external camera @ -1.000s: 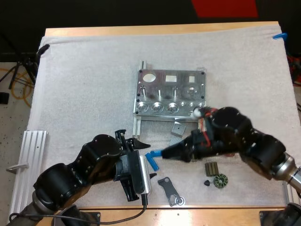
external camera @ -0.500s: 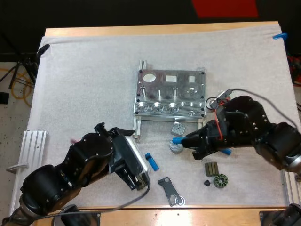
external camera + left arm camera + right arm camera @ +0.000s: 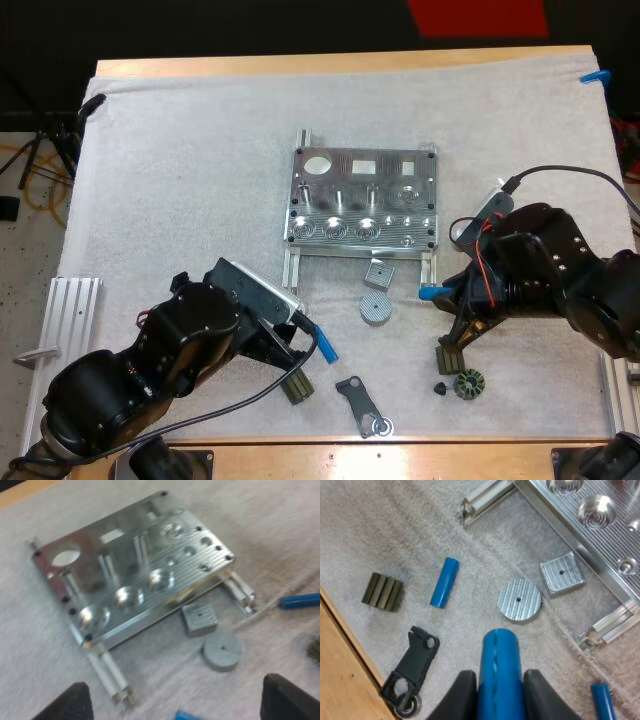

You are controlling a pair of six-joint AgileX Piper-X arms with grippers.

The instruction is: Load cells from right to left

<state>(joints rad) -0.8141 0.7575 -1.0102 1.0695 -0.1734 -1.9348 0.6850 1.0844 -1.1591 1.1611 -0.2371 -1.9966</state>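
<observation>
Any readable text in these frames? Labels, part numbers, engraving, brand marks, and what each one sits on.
None: no text, number or logo can be read in any view.
The metal fixture shows only machined holes and grooves, no engraving.
The blue cylinders, round disc, square block and black bracket carry no visible marks.

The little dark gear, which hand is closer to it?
Right. The right hand, gripping a blue tube, is near the gear; the left hand is far off by the loose blue tube.
</observation>
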